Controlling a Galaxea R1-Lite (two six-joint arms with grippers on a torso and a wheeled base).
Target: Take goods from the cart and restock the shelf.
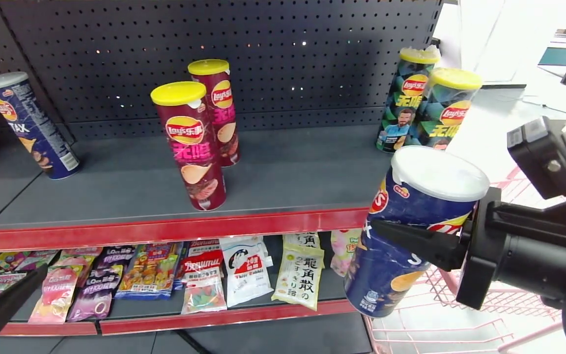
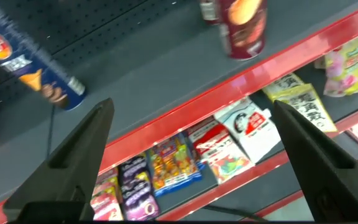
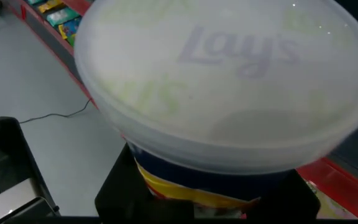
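The blue can [image 1: 386,275] is clamped in the right gripper [image 1: 425,246], one black finger pressed across its label just under the rim. It hangs tilted in the air, off the right end of the red shelf lip [image 1: 175,228] and above the pink wire cart [image 1: 460,305], not on the shelf [image 1: 288,167]. It is a tall tube with a cloudy white plastic lid [image 3: 229,81] bearing faint printed lettering. The dark blue wrap carries a round red-and-yellow logo, white letters and a picture of a crisp near the foot.

Behind the lip, two maroon cans [image 1: 192,147] with yellow lids stand upright near the middle, one behind the other. A second blue can [image 1: 30,125] with a pale lid stands far to the left. Two dark teal cans [image 1: 408,101] with yellow lids stand at the right end.

Below the lip, flat sweet packets [image 1: 246,270] lie in a row, printed with mixed lettering.

The left gripper [image 2: 191,168] hovers in front of the lip towards the left, fingers spread wide and holding nothing.
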